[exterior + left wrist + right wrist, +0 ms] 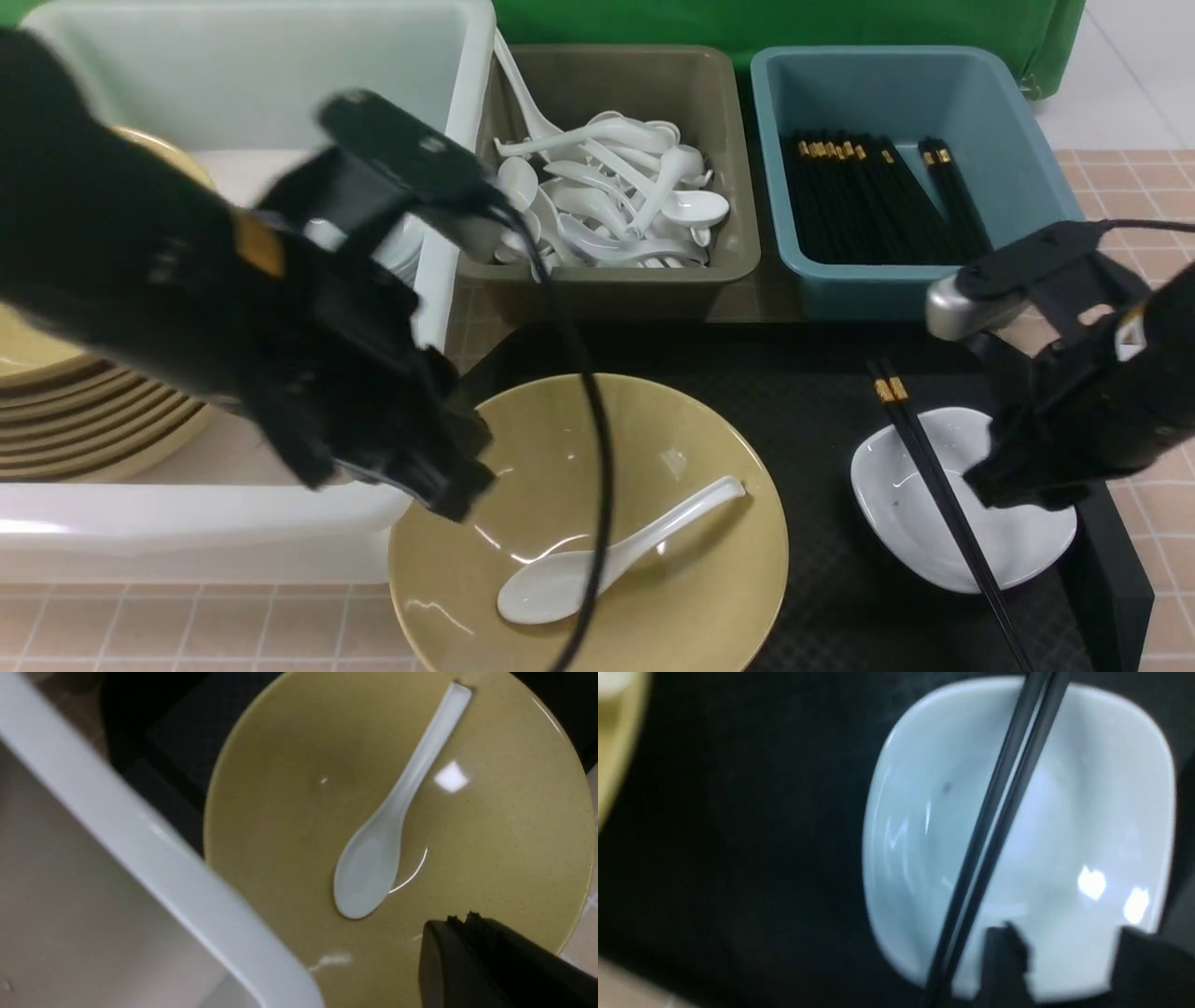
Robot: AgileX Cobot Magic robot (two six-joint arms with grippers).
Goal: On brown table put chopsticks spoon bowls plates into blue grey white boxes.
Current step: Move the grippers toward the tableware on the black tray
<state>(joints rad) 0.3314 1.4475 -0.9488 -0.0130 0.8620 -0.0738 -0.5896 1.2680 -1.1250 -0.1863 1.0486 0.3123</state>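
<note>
A tan bowl (pixel 653 439) sits on a black mat with a white spoon (pixel 616 555) lying in it; both show in the left wrist view, bowl (pixel 490 826) and spoon (pixel 387 835). My left gripper (pixel 448 490) is shut and empty over the bowl's left rim, beside the white box (pixel 448 233). It also shows in the left wrist view (pixel 462 919). A small white bowl (pixel 896 504) holds a pair of black chopsticks (pixel 934 485) laid across it. My right gripper (pixel 1064 947) is open above that bowl (pixel 1064 826), just beside the chopsticks (pixel 999 812).
The white box holds stacked tan plates (pixel 84 420). The grey box (pixel 719 187) holds several white spoons. The blue box (pixel 1018 121) holds several black chopsticks. The black mat (pixel 803 392) lies on a tiled table.
</note>
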